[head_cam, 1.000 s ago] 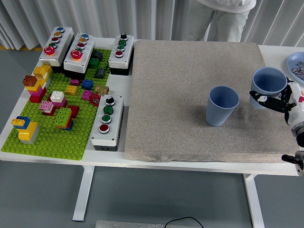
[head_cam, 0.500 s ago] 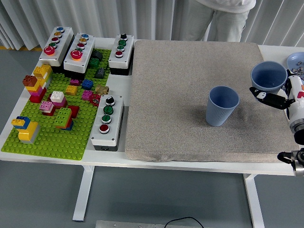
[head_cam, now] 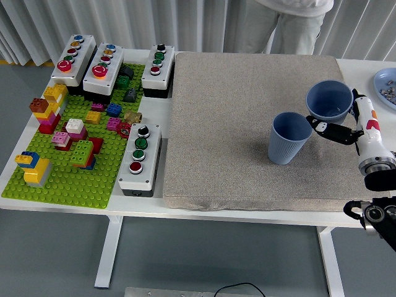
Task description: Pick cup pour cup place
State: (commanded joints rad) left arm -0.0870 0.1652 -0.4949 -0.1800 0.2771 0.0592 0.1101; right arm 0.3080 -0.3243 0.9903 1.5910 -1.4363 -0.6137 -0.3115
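Two blue cups show in the head view. One blue cup stands upright on the grey mat, right of its middle. My right hand is shut on the second blue cup and holds it lifted, just up and to the right of the standing cup, its mouth facing up and slightly toward the camera. What is inside the cups cannot be made out. The left arm is out of view.
A blue plate with small bits lies at the far right edge. Left of the mat are a green brick baseplate with toy bricks and several button boxes. A person stands at the far side.
My right hand has raised the held cup and carried it left, from the mat's right side toward the standing cup. The standing cup has not moved.
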